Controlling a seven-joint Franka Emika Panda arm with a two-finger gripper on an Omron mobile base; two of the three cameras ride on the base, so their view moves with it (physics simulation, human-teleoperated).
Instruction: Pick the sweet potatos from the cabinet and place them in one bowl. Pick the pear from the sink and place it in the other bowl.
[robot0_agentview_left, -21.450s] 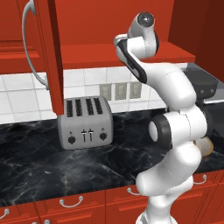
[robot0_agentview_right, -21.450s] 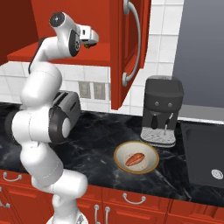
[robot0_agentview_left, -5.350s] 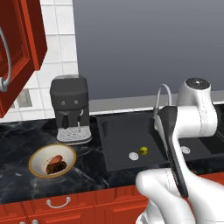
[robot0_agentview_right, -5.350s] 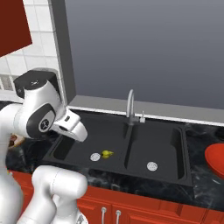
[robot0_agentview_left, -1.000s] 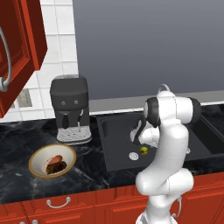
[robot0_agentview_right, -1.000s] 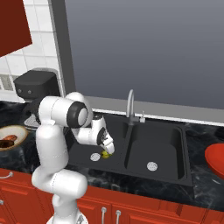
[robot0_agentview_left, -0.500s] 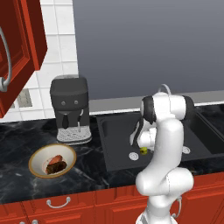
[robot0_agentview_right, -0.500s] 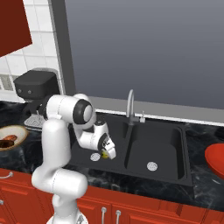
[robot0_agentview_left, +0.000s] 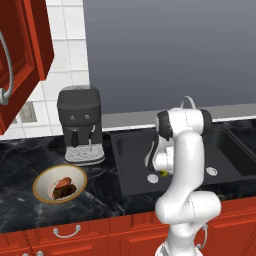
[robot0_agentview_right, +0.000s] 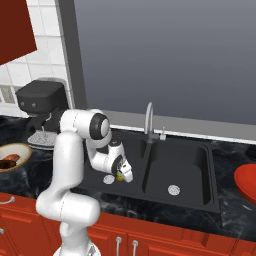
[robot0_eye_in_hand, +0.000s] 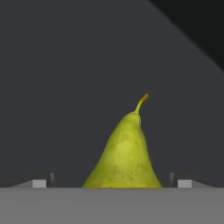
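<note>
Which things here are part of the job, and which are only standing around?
Part of the job: pear, sink, bowl holding the sweet potatoes, red cabinet, open gripper.
Only standing around: coffee machine, faucet.

Rendered kitchen, indicated by red cabinet (robot0_agentview_left: 22, 50), black marble desk (robot0_agentview_left: 30, 155), double-basin sink (robot0_agentview_right: 185, 165) with faucet (robot0_agentview_right: 148, 116), coffee machine (robot0_agentview_left: 80, 122), tiled wall (robot0_agentview_left: 67, 47).

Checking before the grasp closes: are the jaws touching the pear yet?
Apart. In the hand view the pear sits between the open gripper, with dark sink floor visible on either side.
</note>
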